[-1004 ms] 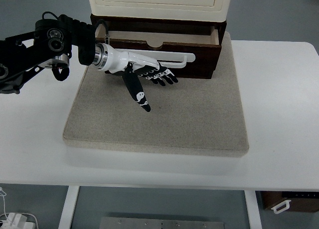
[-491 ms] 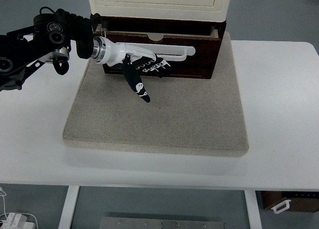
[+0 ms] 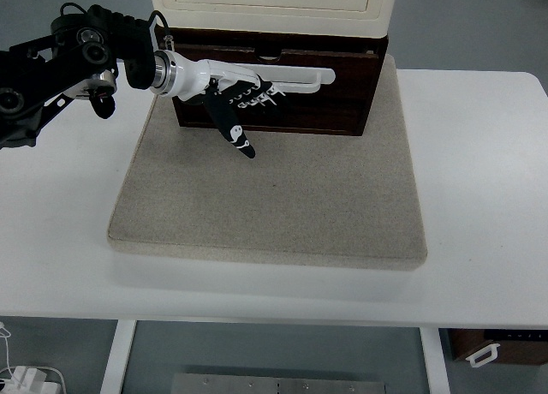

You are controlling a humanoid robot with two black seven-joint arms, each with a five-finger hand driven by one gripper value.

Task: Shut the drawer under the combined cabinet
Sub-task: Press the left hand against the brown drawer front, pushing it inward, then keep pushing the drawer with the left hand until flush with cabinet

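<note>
Dark brown wood makes up the drawer (image 3: pixel 291 98) that sits at the base of the combined cabinet (image 3: pixel 272 4), beneath the cabinet's cream-coloured upper section. The drawer front stands nearly flush with the dark frame around it; only a thin strip of its top edge shows under the cream body. Cabinet and drawer rest at the far edge of a grey-beige felt mat (image 3: pixel 270 193), which lies on a white desk (image 3: pixel 479 180).

The left robot hand (image 3: pixel 248 94) comes in from the picture's left on a black, jointed arm (image 3: pixel 60 64) with a metallic wrist ring, then a white palm. Its fingers (image 3: pixel 295 75) are extended and laid side by side, stretched flat across the drawer front and touching it, the fingers black with small white marks, while the drawer's long white handle runs along the upper part of the panel toward the right. The black thumb (image 3: pixel 234 128) points away from the others, angled down and toward the mat, its tip hanging over the felt just in front of the drawer. The hand grips nothing; it lies open against the wood.

The mat in front of the drawer has a small dark speck near its middle. Below the desk's near edge, a white desk leg (image 3: pixel 120 360) shows, along with a white cable (image 3: pixel 26 377) at the lower left corner and a dark box with a white handle (image 3: pixel 492 351) at the lower right.
</note>
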